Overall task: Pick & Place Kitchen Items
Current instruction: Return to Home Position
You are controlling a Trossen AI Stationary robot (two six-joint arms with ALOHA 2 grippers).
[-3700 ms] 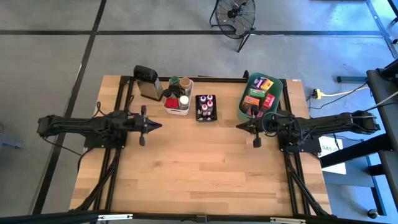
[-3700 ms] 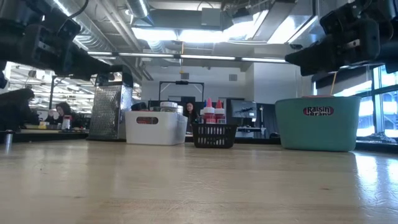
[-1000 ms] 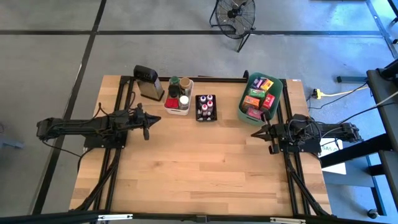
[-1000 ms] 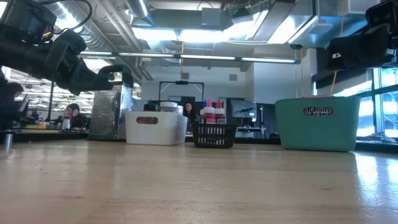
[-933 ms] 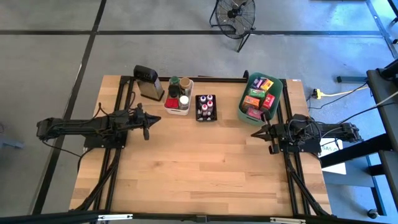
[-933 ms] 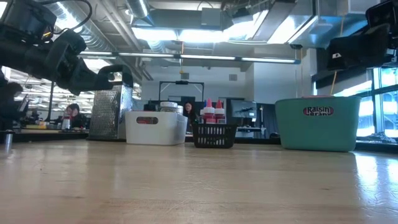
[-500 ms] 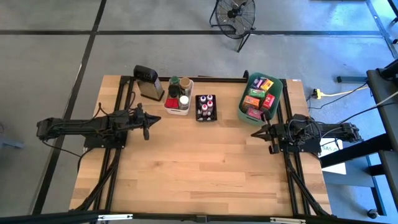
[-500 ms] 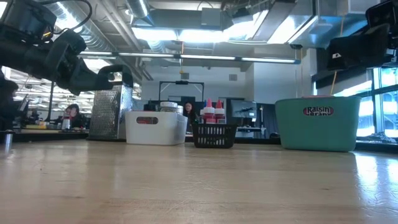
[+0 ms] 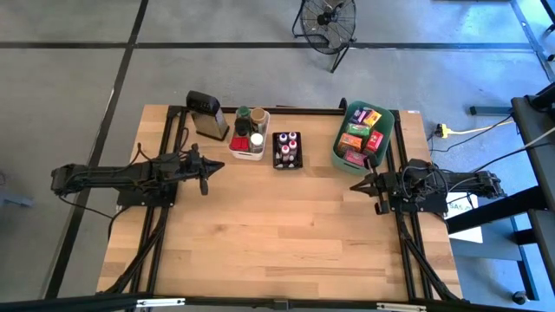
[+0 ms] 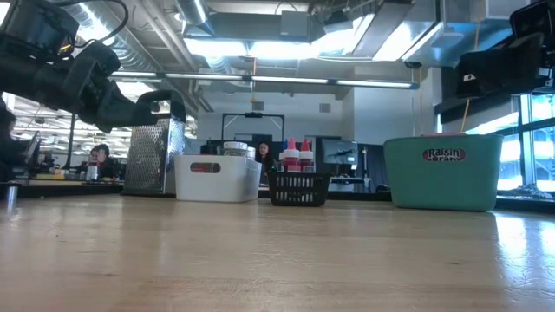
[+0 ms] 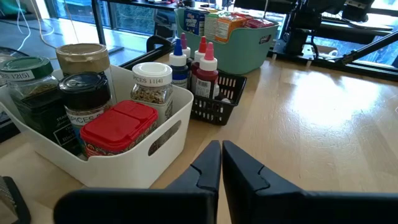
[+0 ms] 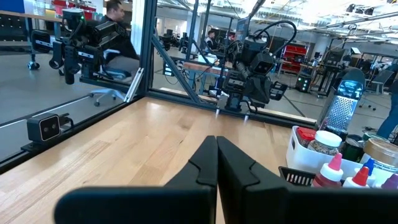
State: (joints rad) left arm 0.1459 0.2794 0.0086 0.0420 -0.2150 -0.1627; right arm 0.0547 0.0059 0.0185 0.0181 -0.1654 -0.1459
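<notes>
Your left gripper (image 9: pixel 213 172) is fully shut. In the left wrist view its two fingers lie one against the other, and there is nothing between them. It hangs above the worktop (image 9: pixel 277 234) at the middle left of the high view and touches nothing. It points toward the white bin (image 10: pixel 212 184).

Your right gripper (image 9: pixel 355 185) is also fully shut and holds nothing. It is at the middle right of the high view, just below the teal bin (image 10: pixel 442 186) in that picture.

All kitchen items you can see except the grater are inside the three bins, which stand in a row in the upper half of the high view.

- **White bin:** you can count five items. These are one green-lidded jar (image 11: pixel 26 70), one tan-lidded jar (image 11: pixel 82 57), one black-lidded jar (image 11: pixel 85 87), one white-lidded jar (image 11: pixel 151 79) and one red can (image 11: pixel 118 127). All five stand upright, close together.
- **Black bin (image 10: pixel 298 189):** it is between the other two and holds small capped bottles (image 11: pixel 207 70). The left wrist view shows at least three, one with a blue cap and two with red caps. The exact number I cannot tell.
- **Teal bin:** it holds packets (image 9: pixel 357 134) in yellow, orange, green and red, packed tightly. I cannot count them surely.

One grater (image 10: pixel 149 156) stands upright just beside the white bin, at the upper left of the worktop in the high view.
</notes>
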